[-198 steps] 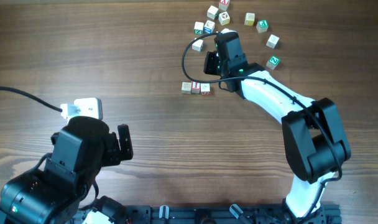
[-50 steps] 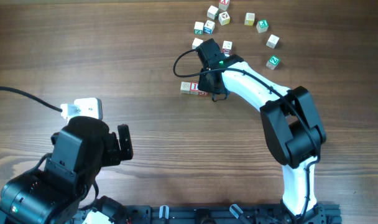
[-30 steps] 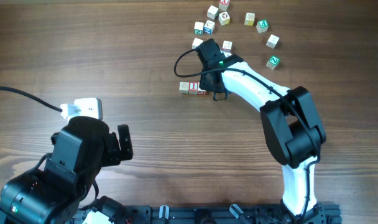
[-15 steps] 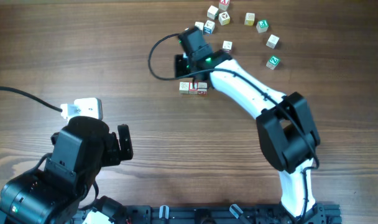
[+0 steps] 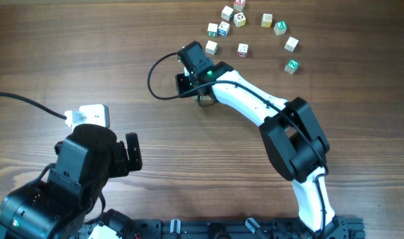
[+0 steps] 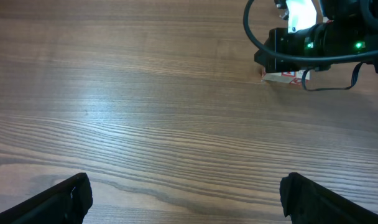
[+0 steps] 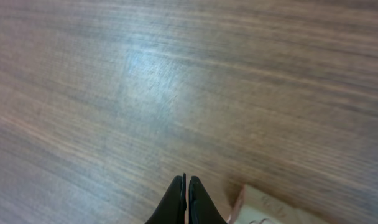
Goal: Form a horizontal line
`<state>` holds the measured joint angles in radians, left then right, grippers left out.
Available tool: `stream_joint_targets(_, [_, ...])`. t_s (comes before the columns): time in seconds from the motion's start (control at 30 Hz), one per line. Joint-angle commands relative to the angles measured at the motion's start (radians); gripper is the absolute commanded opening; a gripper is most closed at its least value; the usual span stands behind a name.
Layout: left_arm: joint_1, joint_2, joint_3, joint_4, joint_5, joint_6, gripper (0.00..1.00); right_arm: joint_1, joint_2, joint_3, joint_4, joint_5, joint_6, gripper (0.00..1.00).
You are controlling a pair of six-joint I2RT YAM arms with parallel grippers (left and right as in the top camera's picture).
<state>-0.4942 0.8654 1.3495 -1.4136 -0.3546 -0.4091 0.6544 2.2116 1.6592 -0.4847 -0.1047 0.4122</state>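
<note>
The row of pale letter cubes [image 6: 282,78] lies on the wooden table under my right arm. Only part of it shows in the left wrist view, with red marks. In the overhead view it is almost wholly hidden by the right wrist. My right gripper [image 5: 187,81] is shut and empty, low over the table at the row's left end. In the right wrist view its shut fingertips [image 7: 186,200] sit just left of one pale cube [image 7: 263,210]. My left gripper [image 6: 189,205] is open and empty, far back at the near left [image 5: 131,156].
Several loose letter cubes are scattered at the far right, among them one [image 5: 211,46] close behind the right wrist, one [image 5: 242,49] and a green-marked one [image 5: 292,66]. A white wrist camera with a black cable is mounted on the left arm.
My right gripper has swung left, from the row's right end over the cubes to its left end, and now covers the row from above. The left arm has not moved.
</note>
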Motion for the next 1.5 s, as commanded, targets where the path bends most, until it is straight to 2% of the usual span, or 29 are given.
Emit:
stream_joint_targets(0.0, [0.004, -0.002, -0.001, 0.002, -0.01, -0.017, 1.0, 0.013, 0.023, 0.001, -0.021, 0.0, -0.016, 0.05])
stream_joint_targets(0.63, [0.004, -0.002, -0.001, 0.002, -0.01, -0.017, 1.0, 0.014, 0.023, 0.001, -0.093, 0.116, 0.01, 0.05])
stream_joint_targets(1.13, [0.004, -0.002, -0.001, 0.002, -0.01, -0.017, 1.0, 0.011, 0.015, 0.051, -0.033, 0.119, 0.008, 0.05])
stream_joint_targets(1.47, [0.004, -0.002, -0.001, 0.002, -0.01, -0.017, 1.0, -0.013, 0.014, 0.087, -0.068, 0.379, 0.105, 0.05])
